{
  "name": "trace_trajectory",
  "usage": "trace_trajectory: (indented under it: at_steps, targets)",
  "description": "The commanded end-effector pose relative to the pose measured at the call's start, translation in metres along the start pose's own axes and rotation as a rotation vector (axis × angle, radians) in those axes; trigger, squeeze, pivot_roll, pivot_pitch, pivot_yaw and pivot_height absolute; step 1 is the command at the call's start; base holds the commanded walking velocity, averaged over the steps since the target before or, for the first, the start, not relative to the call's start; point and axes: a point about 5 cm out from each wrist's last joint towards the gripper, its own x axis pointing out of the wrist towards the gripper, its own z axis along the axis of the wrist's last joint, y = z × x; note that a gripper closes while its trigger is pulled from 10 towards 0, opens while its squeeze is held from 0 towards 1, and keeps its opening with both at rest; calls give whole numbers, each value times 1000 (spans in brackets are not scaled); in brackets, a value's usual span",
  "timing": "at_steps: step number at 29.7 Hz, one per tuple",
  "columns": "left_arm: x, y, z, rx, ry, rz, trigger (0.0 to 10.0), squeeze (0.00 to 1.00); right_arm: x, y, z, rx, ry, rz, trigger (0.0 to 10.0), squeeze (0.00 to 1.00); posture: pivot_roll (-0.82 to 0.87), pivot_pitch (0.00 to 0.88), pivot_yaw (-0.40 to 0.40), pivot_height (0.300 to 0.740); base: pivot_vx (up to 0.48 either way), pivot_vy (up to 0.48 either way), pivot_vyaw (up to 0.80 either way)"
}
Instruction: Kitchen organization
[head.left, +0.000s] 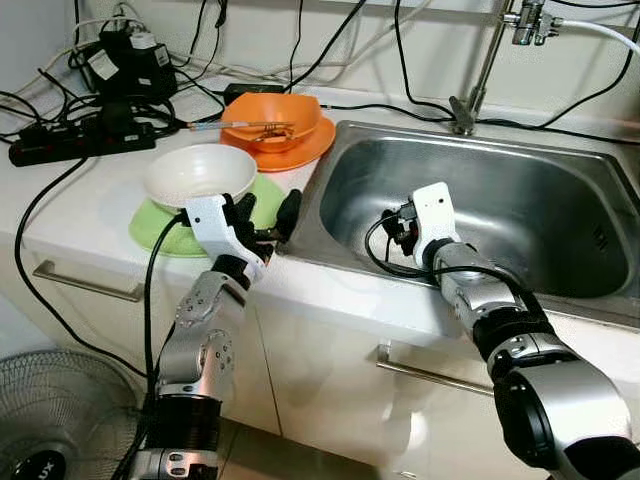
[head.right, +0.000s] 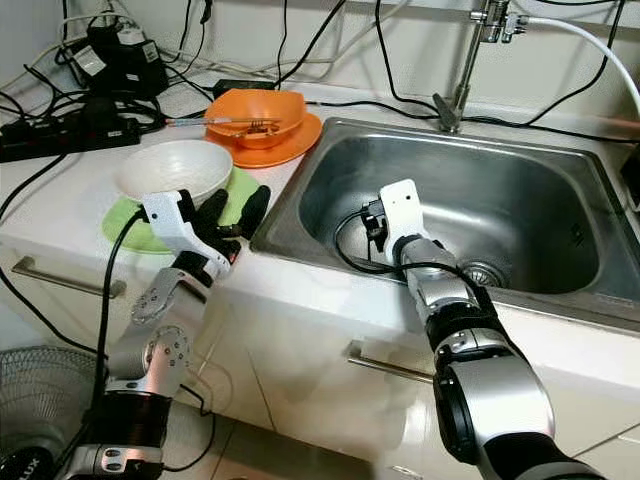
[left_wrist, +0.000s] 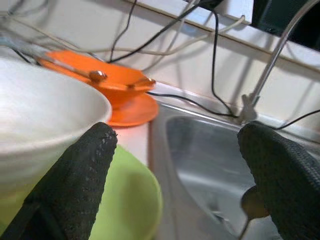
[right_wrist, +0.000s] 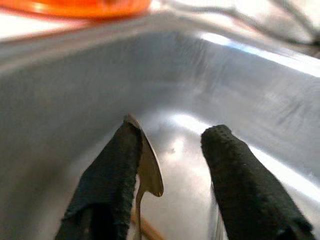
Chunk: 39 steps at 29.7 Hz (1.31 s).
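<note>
Right gripper (right_wrist: 170, 165), in sink (head.left: 560, 190): fingers apart, spoon (right_wrist: 147, 172) against one finger. Left gripper (left_wrist: 185, 170): fingers wide apart, one touching white bowl (left_wrist: 40, 120).

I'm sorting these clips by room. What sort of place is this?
Most likely a home kitchen: a steel sink with a tap set in a white counter, and bowls on plates beside it.

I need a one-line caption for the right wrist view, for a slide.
Right gripper open inside the steel sink, a metal spoon lying against one finger.
</note>
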Motion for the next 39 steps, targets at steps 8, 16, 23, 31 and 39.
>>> trace_trajectory:
  at_steps: [8,16,23,31,39]
  targets:
    - [10,1,17,146,-57,5,10000,1000,-6,-2,-7,69,-48,-31,10000,1000,-23,0,94,740,0,0,0]
    - [10,-1,26,230,-112,26,10000,1000,-5,6,-4,81,-87,-8,10000,1000,-34,0,85,740,0,0,0]
    - [11,26,58,438,-212,233,10000,1000,-5,8,12,167,-190,21,10000,1000,-29,0,101,740,0,0,0]
    - [4,65,73,531,-168,462,10000,1000,-8,35,41,245,-350,199,10000,953,-21,0,112,740,0,0,0]
    - [2,94,63,340,-13,662,10000,0,-23,70,56,218,-395,505,10000,0,-12,0,134,740,0,0,0]
